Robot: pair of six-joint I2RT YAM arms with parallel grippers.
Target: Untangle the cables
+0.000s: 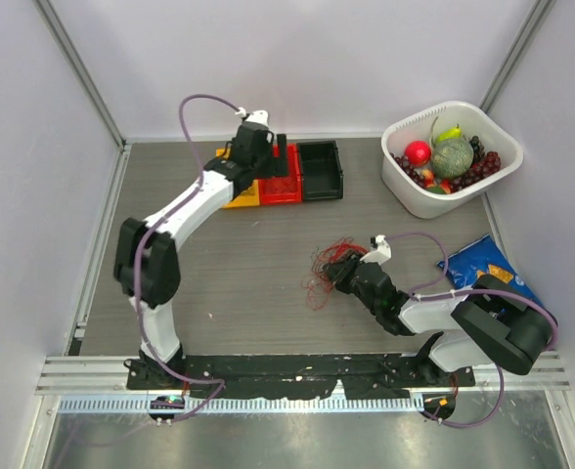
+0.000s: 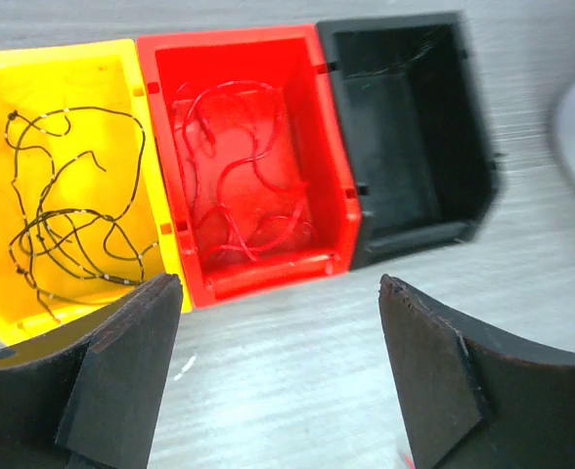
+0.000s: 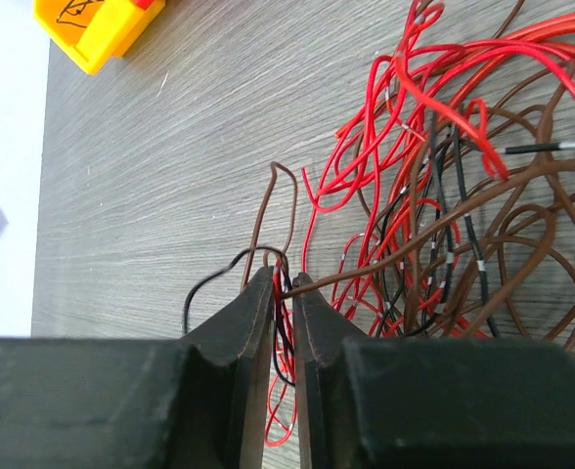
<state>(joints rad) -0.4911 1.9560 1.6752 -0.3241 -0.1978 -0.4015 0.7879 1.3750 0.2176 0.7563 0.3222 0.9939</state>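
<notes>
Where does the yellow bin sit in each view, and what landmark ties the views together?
Top external: yellow bin at the far middle of the table, partly under the left arm.
Left wrist: far left of the picture, cut by the edge.
Right wrist: top left corner, only a corner showing.
Shared landmark: the red bin beside it, a sliver in the right wrist view.

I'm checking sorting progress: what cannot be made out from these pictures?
- Top view: the left arm covers parts of the yellow bin and red bin; the cable tangle is too small to count strands.
- Right wrist: the right gripper hides how many strands it pinches; the right edge crops the tangle.
- Left wrist: the black bin interior is dark and blurred.
</notes>
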